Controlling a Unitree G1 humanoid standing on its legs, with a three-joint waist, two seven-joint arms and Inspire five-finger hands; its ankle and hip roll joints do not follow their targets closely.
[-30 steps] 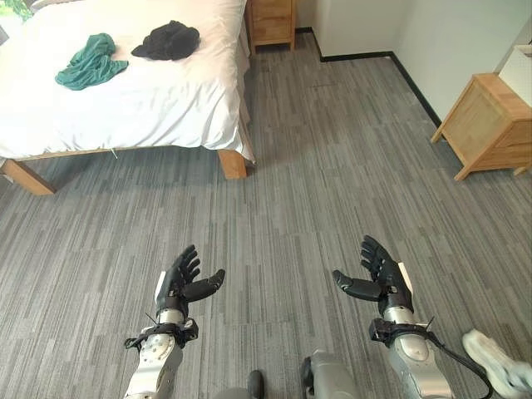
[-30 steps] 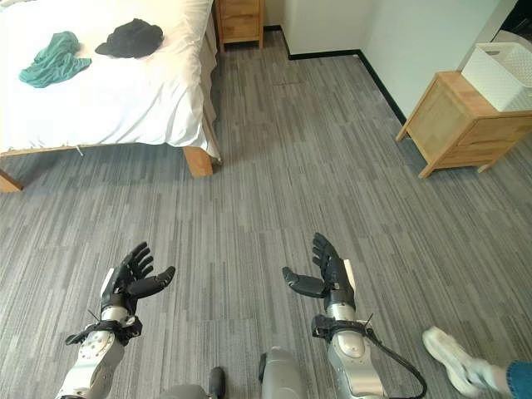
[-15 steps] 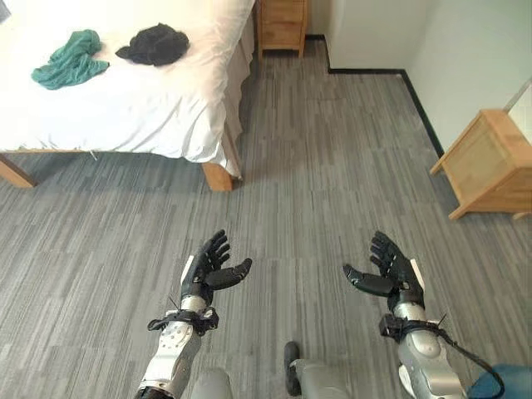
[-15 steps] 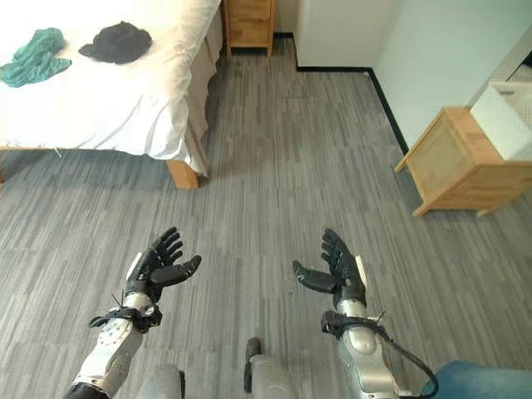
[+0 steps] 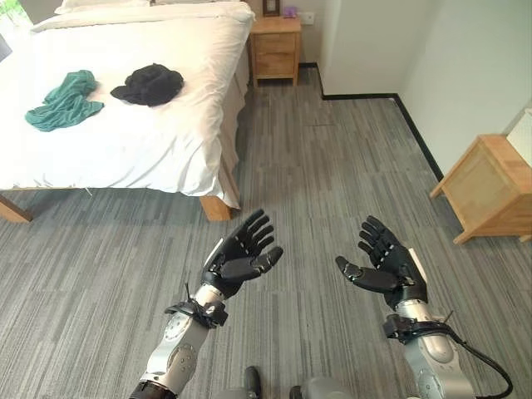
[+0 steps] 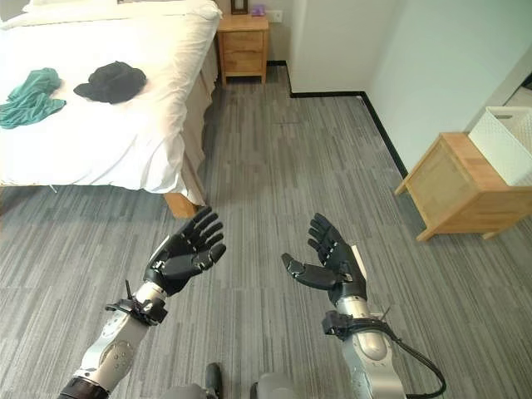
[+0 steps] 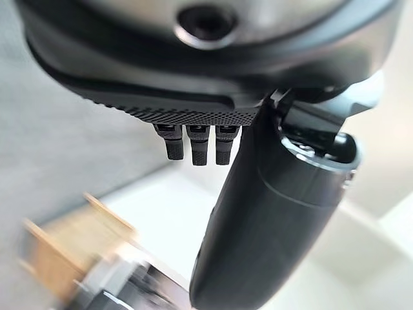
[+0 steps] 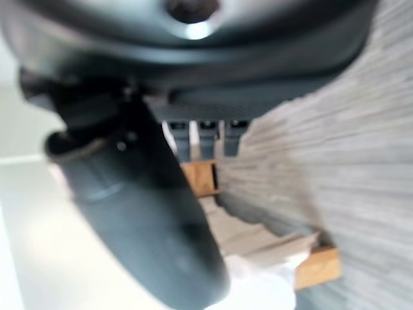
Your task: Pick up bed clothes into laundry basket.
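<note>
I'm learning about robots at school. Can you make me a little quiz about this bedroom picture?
1. True or false: the green garment lies on the bed.
2. What is the left hand holding? A) a sock B) nothing C) a pillow
3. Fill in: the white basket sits on a wooden ____ by the wall.

Key: 1 true. 2 B; the right hand is open and empty too. 3 cabinet. The black garment is also on the bed.

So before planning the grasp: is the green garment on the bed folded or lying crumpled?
Crumpled. The green garment lies in a loose, uneven heap on the white bed, beside the bunched black garment, with no flat folded edges.
</note>
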